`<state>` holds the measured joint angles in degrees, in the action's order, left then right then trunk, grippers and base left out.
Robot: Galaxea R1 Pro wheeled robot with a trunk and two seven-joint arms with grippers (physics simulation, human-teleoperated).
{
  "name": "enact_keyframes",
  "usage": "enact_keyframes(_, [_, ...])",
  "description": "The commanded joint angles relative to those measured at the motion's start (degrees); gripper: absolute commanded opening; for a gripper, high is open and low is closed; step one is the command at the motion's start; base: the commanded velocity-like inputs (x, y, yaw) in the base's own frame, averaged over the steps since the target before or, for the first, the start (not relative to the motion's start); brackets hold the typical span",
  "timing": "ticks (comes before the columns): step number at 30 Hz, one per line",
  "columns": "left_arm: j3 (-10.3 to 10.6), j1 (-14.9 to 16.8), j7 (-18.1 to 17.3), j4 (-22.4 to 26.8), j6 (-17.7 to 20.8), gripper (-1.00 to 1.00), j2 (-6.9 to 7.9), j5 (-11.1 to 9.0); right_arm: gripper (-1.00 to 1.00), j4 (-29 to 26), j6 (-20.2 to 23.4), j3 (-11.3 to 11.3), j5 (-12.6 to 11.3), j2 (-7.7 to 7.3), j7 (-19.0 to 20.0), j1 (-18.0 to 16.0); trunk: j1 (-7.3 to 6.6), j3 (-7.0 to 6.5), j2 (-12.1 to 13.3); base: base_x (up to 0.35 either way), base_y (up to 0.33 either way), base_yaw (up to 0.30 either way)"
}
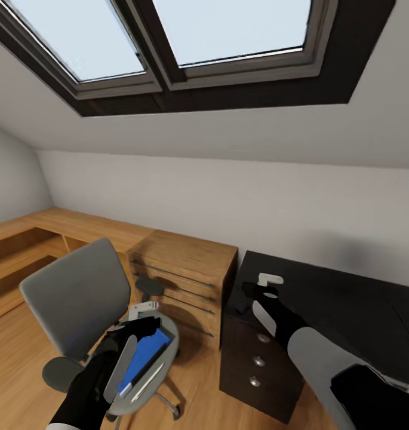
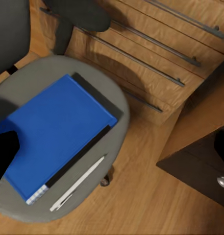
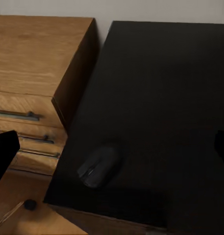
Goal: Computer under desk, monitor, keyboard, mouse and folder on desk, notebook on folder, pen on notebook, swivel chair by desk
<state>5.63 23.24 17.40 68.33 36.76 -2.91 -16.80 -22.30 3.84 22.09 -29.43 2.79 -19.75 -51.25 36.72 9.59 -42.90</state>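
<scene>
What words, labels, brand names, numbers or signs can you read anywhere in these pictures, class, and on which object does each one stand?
None: no readable text stands on anything here.
Blue folder on the swivel chair: plain cover, no label.
Pen: no print can be made out.
Mouse on the black desk: no logo visible against its dark surface.
Wooden drawer unit: bare fronts with handles only.

A black mouse (image 3: 99,166) lies on the dark bench (image 3: 161,88), near its front corner. Beside the bench stands a wooden drawer cabinet (image 3: 38,63).
</scene>
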Motion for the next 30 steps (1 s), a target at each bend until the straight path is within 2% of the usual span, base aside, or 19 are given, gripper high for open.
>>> enact_keyframes(1, [0.1,0.1,0.5,0.1,0.2,1.00,0.01,-0.6,1.00,-0.1,0.3,0.5,-0.2,0.35,-0.5,0.0,0.05,0.12,-0.1,0.330,0.000,0.254])
enact_keyframes(6, [0.1,0.1,0.5,0.1,0.2,1.00,0.01,-0.6,1.00,0.6,0.3,0.6,0.4,1.20,-0.5,0.2,0.05,0.23,-0.1,0.330,0.000,0.237])
enact_keyframes(8, [0.1,0.1,0.5,0.1,0.2,1.00,0.01,-0.6,1.00,1.7,0.2,0.7,2.2,2.29,-0.5,0.2,0.05,0.25,-0.1,0.330,0.000,0.087])
enact_keyframes(11, [0.1,0.1,0.5,0.1,0.3,1.00,0.01,-0.6,1.00,3.3,-0.5,0.7,4.3,3.05,-0.5,0.2,0.05,0.26,-0.1,0.328,0.049,0.030])
enact_keyframes(12, [0.2,0.1,0.5,0.1,0.3,1.00,-0.11,-0.6,1.00,5.3,-1.7,0.8,5.7,3.67,-0.5,0.2,0.05,0.26,-0.1,0.163,0.080,0.003])
enact_keyframes(14, [0.2,0.1,0.5,0.2,0.3,1.00,-0.25,-0.7,1.00,5.6,-1.8,0.8,6.0,3.75,-0.5,0.2,0.05,0.26,-0.1,0.086,0.042,0.002])
enact_keyframes(16, [0.2,0.1,0.5,2.2,0.5,1.00,-0.58,-1.9,1.00,6.9,-1.9,0.6,6.2,3.68,-0.5,0.2,0.05,0.26,-0.1,0.022,0.011,0.000])
enact_keyframes(18, [0.2,0.1,0.5,4.7,0.7,1.00,-0.68,-4.6,1.00,8.4,-1.9,0.5,6.2,3.63,-0.5,0.2,0.05,0.26,-0.1,0.009,0.005,0.000])
enact_keyframes(19, [0.2,0.0,0.6,6.3,0.8,1.00,-0.69,-7.0,1.00,9.0,-1.9,0.5,6.2,3.57,-0.5,0.2,0.05,0.26,-0.1,0.004,0.002,0.000])
enact_keyframes(21, [0.2,-0.1,0.6,8.6,0.9,1.00,-0.69,-8.8,1.00,9.5,-1.9,0.4,6.2,3.34,-0.5,0.1,0.05,0.26,-0.1,0.002,0.001,0.000])
enact_keyframes(25, [0.2,-1.2,0.7,13.1,1.0,1.00,-0.70,-9.9,1.00,9.7,-1.9,0.4,6.1,2.69,-0.5,0.1,0.93,0.98,-1.7,0.000,0.000,0.000])
enact_keyframes(30, [0.2,-2.0,0.8,14.4,1.1,1.00,-0.67,-10.1,1.00,9.7,-1.7,0.3,6.1,2.53,-0.5,0.1,2.03,1.88,-3.7,0.000,0.000,0.000])
